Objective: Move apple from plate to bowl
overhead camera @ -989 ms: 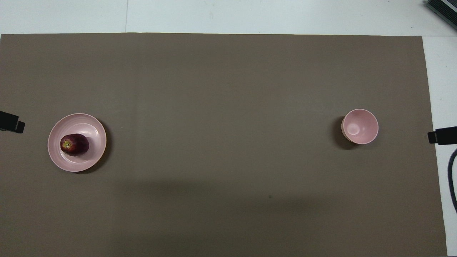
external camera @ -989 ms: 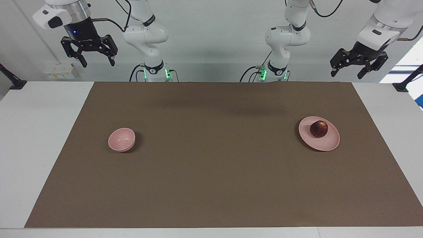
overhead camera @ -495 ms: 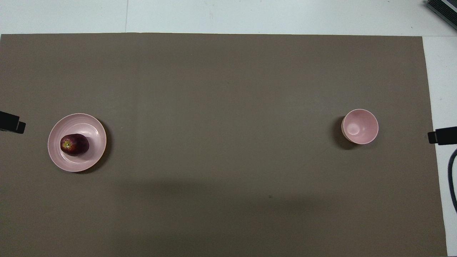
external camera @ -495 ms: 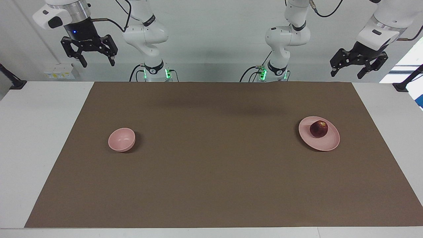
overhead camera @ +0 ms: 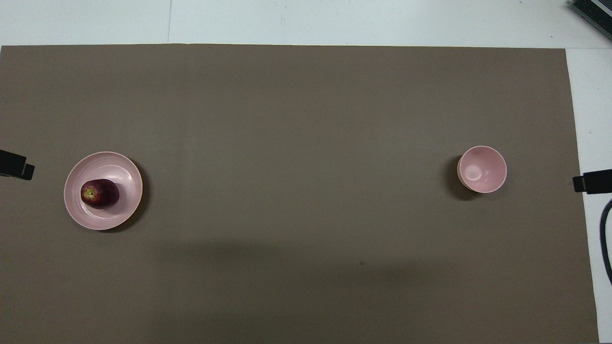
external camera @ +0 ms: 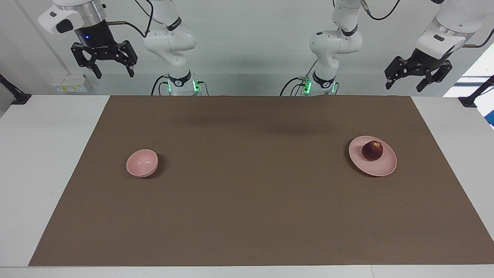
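Note:
A small dark red apple lies on a flat pale pink plate toward the left arm's end of the table. A small pale pink bowl stands empty toward the right arm's end. My left gripper is open and empty, raised high by the table's edge nearest the robots, well above the plate's end. My right gripper is open and empty, raised high at the bowl's end. In the overhead view only one fingertip of each shows at the side edges.
A brown mat covers most of the white table. The two arm bases stand at the mat's edge nearest the robots. A black cable lies off the mat at the right arm's end.
My left gripper has not moved. The apple, plate, bowl and right gripper have not moved.

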